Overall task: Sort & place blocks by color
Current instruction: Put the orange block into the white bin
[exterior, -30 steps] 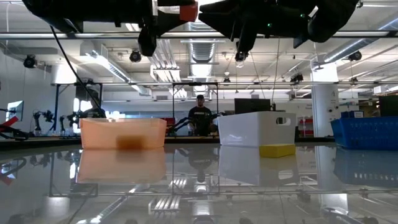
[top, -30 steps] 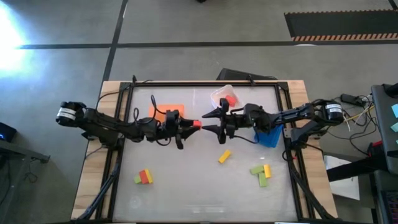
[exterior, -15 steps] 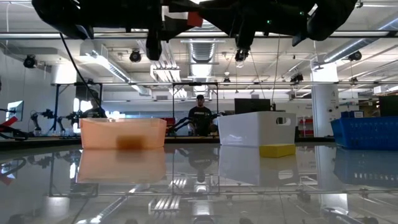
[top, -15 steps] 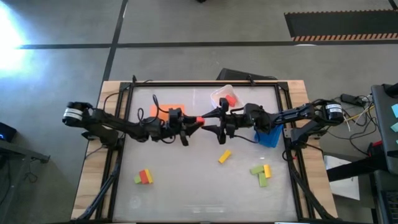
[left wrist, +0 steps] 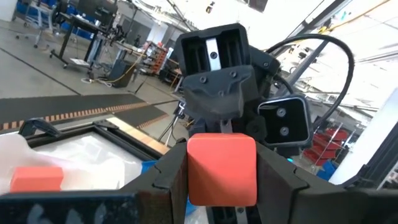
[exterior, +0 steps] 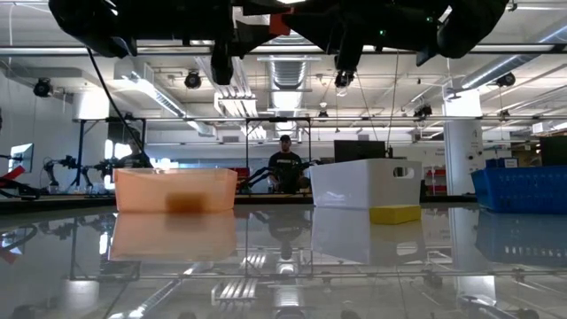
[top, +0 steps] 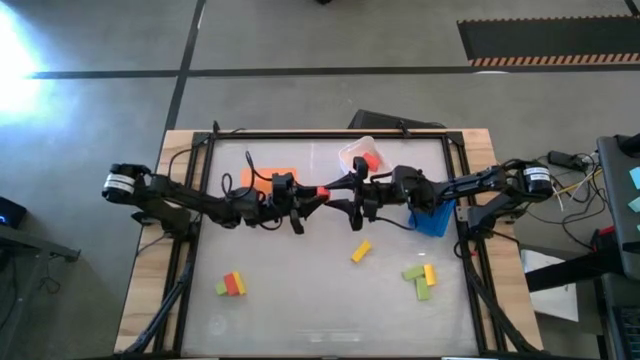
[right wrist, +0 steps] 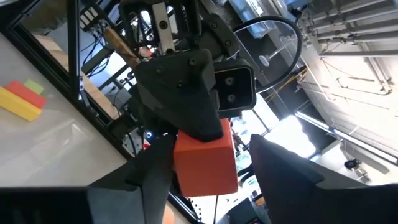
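High view shows sorting barely begun: the left gripper [top: 316,193] fingers clamp a red block [left wrist: 221,168] mid-air between the right gripper [top: 347,191] fingers, which stand spread around it, while seven blocks [top: 424,280] remain on the worktop [top: 300,300].

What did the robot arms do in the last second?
The left pincer, gripping the small red block, slid right toward the right pincer, until the block sat between the right pincer's open jaws, which began closing around it. The right arm, the loose blocks and the bins stayed put.
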Available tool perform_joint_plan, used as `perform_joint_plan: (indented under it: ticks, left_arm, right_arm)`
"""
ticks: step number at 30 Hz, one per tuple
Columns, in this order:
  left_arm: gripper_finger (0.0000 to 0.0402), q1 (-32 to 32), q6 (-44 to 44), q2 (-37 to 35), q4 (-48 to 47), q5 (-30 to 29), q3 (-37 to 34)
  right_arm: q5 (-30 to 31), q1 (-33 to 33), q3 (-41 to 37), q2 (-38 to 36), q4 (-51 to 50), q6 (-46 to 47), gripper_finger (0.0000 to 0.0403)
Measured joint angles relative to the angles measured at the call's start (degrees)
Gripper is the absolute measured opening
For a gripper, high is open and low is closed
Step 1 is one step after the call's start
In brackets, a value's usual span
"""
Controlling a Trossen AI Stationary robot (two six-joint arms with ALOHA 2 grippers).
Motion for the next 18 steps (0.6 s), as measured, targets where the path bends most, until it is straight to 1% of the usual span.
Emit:
perform_joint_plan:
  ticks: [7,8,10,12,16,18]
  left_arm:
    - [0.0117,0.13,-0.26,0.49,0.50,0.64,0.34]
    - [0.0117,0.13,-0.30,0.49,0.48,0.56,0.33]
    - [0.0121,0.28,-0.49,0.49,0.48,0.65,0.21]
    - [0.0138,0.41,-0.46,0.49,0.43,0.71,-0.04]
    - [0.0189,0.69,-0.04,0.41,-0.69,1.18,-0.24]
    - [0.0208,0.80,0.30,-0.07,-1.70,1.17,-0.35]
  right_arm:
    - [0.03,-0.02,-0.02,0.03,-0.40,-1.27,0.0131]
    - [0.01,0.00,-0.02,0.03,-0.54,-1.85,0.0125]
    - [0.05,0.00,-0.02,0.03,-0.68,-1.85,0.0124]
    - [0.19,0.00,-0.02,0.04,-0.90,-1.23,0.0124]
    - [0.14,-0.02,-0.02,0.07,-0.73,0.22,0.0123]
    - [0.66,-0.02,-0.02,0.07,-0.85,0.92,0.0123]
